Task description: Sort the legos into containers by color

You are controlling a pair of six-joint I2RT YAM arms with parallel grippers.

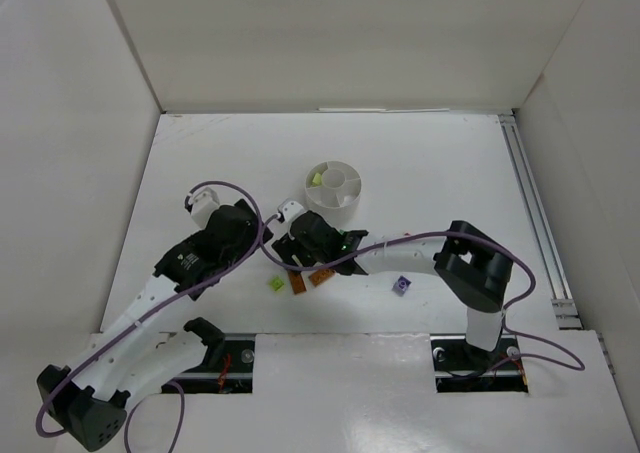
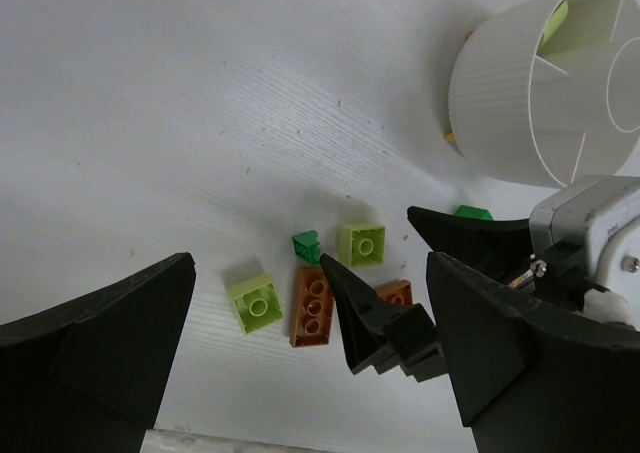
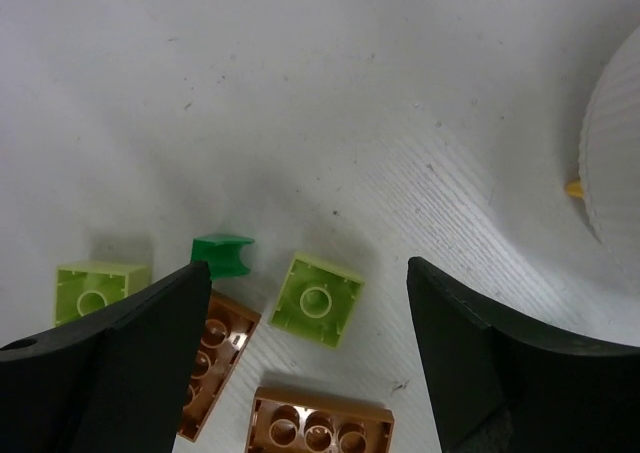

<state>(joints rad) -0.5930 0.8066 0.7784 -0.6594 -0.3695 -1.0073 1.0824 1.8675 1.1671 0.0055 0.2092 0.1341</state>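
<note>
On the white table we see the left gripper and right gripper both spread wide, holding nothing, near the round white dish, the right one straddling a lime brick beside an orange-brown brick and a dark green piece.

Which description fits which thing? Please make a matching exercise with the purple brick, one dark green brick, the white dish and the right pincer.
Things:
1. purple brick
2. dark green brick
3. white dish
4. right pincer

Descriptions:
A. open, fingers either side of a lime brick
B. holds a lime piece in one wedge
C. lies alone, apart from the other bricks
D. next to the end of an orange-brown brick

Pairs: 1-C, 2-D, 3-B, 4-A
</note>
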